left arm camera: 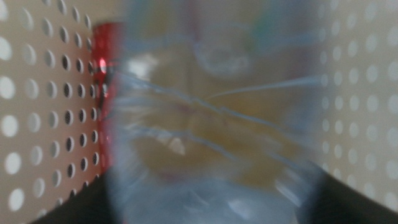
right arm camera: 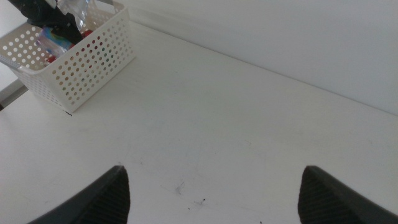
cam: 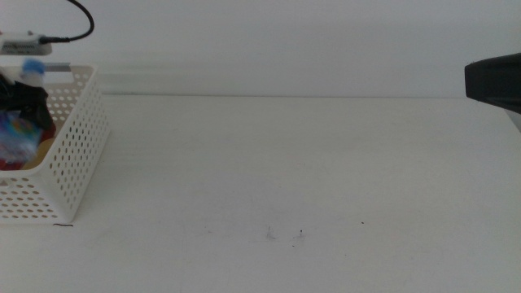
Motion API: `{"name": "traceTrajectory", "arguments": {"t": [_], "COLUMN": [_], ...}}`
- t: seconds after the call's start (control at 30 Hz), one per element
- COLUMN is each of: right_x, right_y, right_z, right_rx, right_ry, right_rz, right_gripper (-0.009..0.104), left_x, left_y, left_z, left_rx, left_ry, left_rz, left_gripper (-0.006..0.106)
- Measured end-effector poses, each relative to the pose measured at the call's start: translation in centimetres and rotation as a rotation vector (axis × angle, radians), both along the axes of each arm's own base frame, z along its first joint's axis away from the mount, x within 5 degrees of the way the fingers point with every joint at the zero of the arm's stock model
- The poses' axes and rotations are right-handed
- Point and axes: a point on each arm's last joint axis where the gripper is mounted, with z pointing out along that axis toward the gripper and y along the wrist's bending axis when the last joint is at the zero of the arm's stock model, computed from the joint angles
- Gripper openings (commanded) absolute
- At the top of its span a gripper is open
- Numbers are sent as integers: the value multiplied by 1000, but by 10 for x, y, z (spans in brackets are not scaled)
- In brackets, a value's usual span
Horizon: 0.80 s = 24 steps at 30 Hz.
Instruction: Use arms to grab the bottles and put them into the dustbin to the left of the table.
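The white perforated dustbin [cam: 73,155] stands at the table's [cam: 269,163] left end. My left gripper [cam: 28,102] is down inside it, letting go of the clear water bottle [left arm camera: 211,124], whose blue cap [cam: 32,67] sticks up above the rim. In the left wrist view the blurred bottle fills the picture between the two jaws. The red soda can [left arm camera: 102,50] stands against the dustbin wall [left arm camera: 37,124] behind it. My right gripper [right arm camera: 214,186] hovers open over the table's right side, holding nothing; it shows as a dark block [cam: 494,80] at the right edge.
A white mount with a black cable [cam: 49,32] rises above the dustbin. The tabletop carries a few small dark specks [cam: 285,234] near the front. A pale wall runs along the table's back edge.
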Motion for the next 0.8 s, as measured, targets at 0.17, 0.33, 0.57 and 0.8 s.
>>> {"name": "traceTrajectory", "arguments": {"t": [0.17,0.33,0.57,0.8], "right_x": [0,0,0,0], "right_y": [0,0,0,0], "right_z": [0,0,0,0], "right_rx": [0,0,0,0], "right_ry": [0,0,0,0], "right_rz": [0,0,0,0], "right_gripper": [91,91,91,91], "left_x": [-7,-24,-88,-191], "left_y": [-2,-23,-89,-141], "left_z": [24,62,107,129], "left_rx": [-5,3,-28,-20], "left_ry": [-34,-87,-326,-816], "left_rz": [41,22,-51,-120], "left_gripper": [94,94,94,94]}}
